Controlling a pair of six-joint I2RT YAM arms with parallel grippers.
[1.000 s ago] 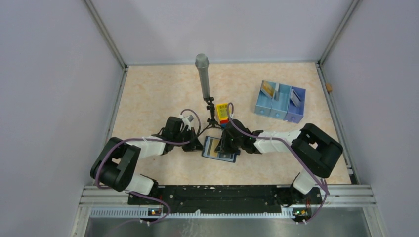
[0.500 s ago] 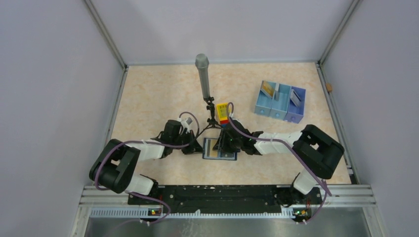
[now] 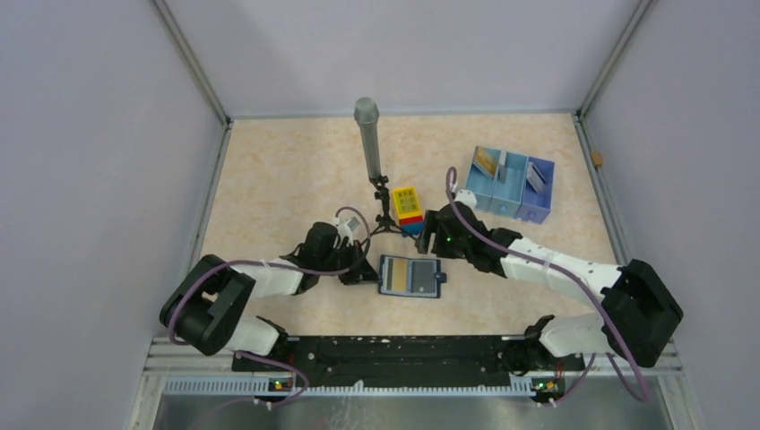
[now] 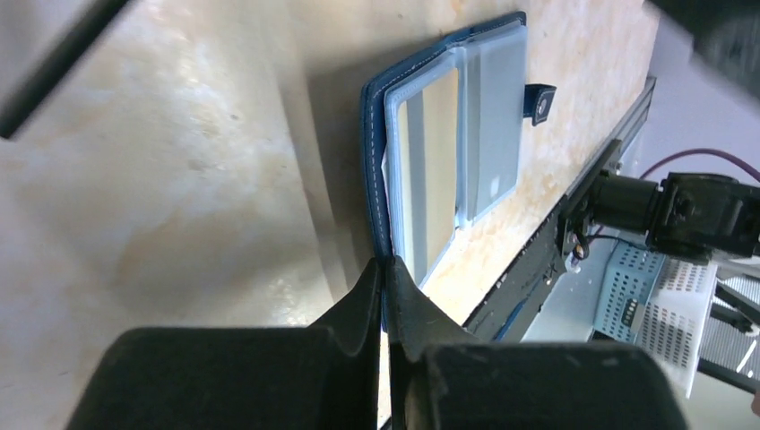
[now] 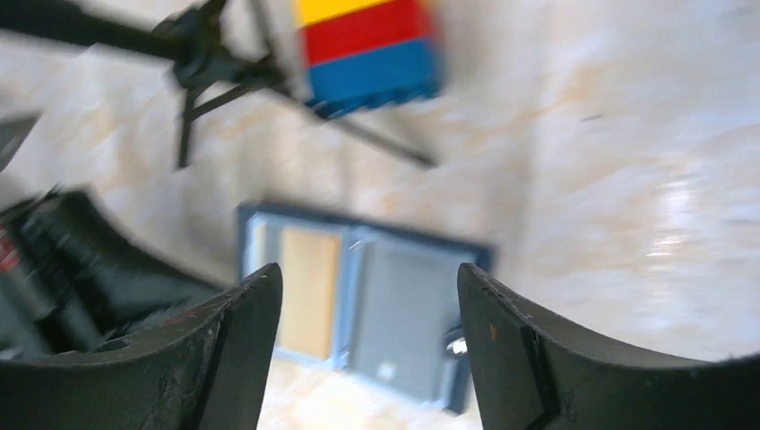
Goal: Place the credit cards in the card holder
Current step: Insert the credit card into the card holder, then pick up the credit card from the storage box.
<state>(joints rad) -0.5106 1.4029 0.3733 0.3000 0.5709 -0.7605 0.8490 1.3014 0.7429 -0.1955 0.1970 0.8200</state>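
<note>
The card holder (image 3: 410, 276) lies open on the table, navy outside, pale blue inside. A gold credit card (image 3: 393, 276) sits in its left half and a grey one (image 3: 423, 277) in its right half. My left gripper (image 3: 366, 271) is shut on the holder's left edge; in the left wrist view its fingertips (image 4: 387, 265) pinch the navy edge of the card holder (image 4: 448, 134). My right gripper (image 3: 428, 238) hovers open just up and right of the holder. In the right wrist view nothing is between its jaws (image 5: 363, 282), and the card holder (image 5: 358, 305) lies below them.
A microphone on a small tripod (image 3: 368, 136) stands behind the holder, with a yellow-topped toy brick block (image 3: 408, 204) beside it. A pale blue three-compartment tray (image 3: 507, 190) at the back right holds more cards, one gold (image 3: 485, 161). Walls enclose the table.
My right gripper opened and drew back up and right off the card holder, leaving the grey card in its right half. The holder swung square and shifted slightly right. My left gripper stayed shut.
</note>
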